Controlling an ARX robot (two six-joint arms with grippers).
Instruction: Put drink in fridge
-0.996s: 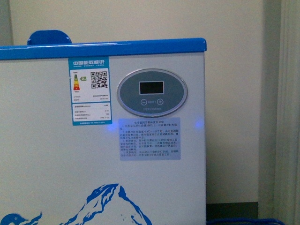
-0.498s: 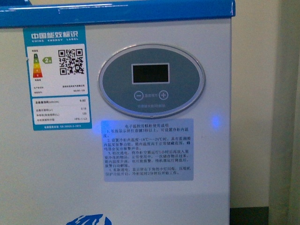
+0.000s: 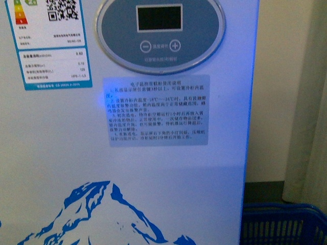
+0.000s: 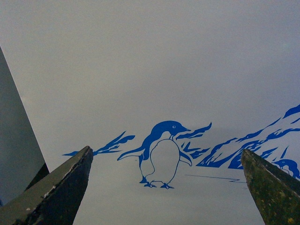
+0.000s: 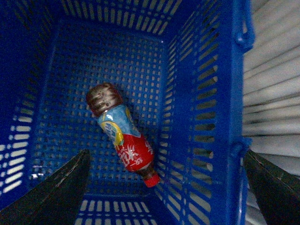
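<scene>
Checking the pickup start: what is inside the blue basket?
One drink bottle lies on its side on the basket floor, red cap near a wall. The right gripper hides one floor corner.

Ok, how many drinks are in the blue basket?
1. The drink lies on its side on the basket's floor, near one wall. The right tool's fingers cover parts of the floor, so another could be hidden.

Dim, cool indoor light lies evenly on the fridge front, a faint blue glow showing beside the instruction sticker, whose small print is soft. The left wrist view is flat and grey; the blue basket is saturated, grainy, shadowed inside.
</scene>
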